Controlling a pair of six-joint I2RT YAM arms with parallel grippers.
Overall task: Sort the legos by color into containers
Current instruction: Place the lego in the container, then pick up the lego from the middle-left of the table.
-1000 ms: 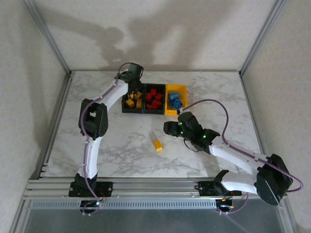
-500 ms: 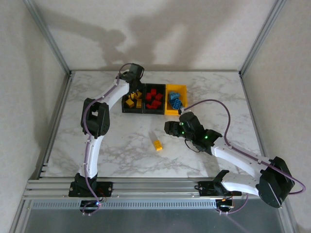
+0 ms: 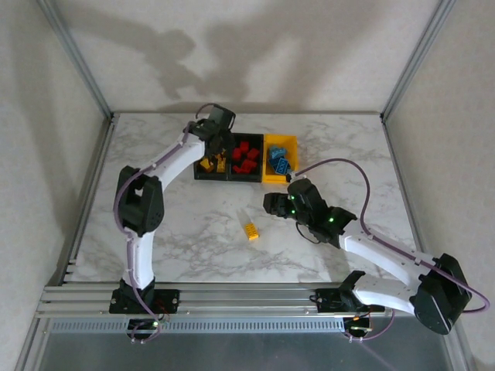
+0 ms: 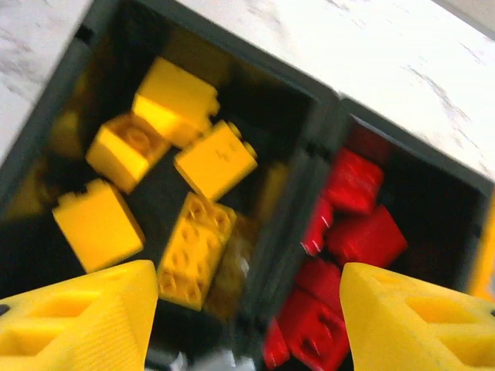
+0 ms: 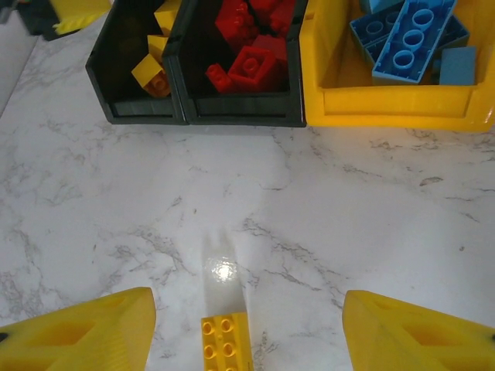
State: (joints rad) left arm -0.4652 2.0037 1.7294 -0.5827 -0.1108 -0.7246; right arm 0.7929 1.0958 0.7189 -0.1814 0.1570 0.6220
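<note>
Marble table [image 3: 178, 232] and plain walls filled the overhead shot. The left gripper [image 3: 217, 152] hung over the left black bin [image 3: 209, 178]. The right gripper [image 3: 269, 205] hung well above the marble, and a loose yellow brick [image 3: 251, 230] lay near its jaws and apart from them. Beyond those jaws stood the middle black bin [image 3: 246, 179] and the yellow bin [image 3: 290, 141], joined in one row with the first.

On to the left wrist camera, blurred but readable. The two fingers [image 4: 85, 317] stood well apart with nothing between them, so that grip was released. Below and ahead of the jaws lay the yellow bricks [image 4: 193, 239] in their bin, and off to the jaws' right side the red bricks [image 4: 356, 224] sat past the shared wall.

Right wrist camera next. Its fingers [image 5: 93, 328] were spread wide and gripped nothing. The loose brick lay flat on the marble below them, touching neither. Straight ahead of the jaws was the bin row, with blue bricks [image 5: 410, 35] in the yellow bin at the right.
</note>
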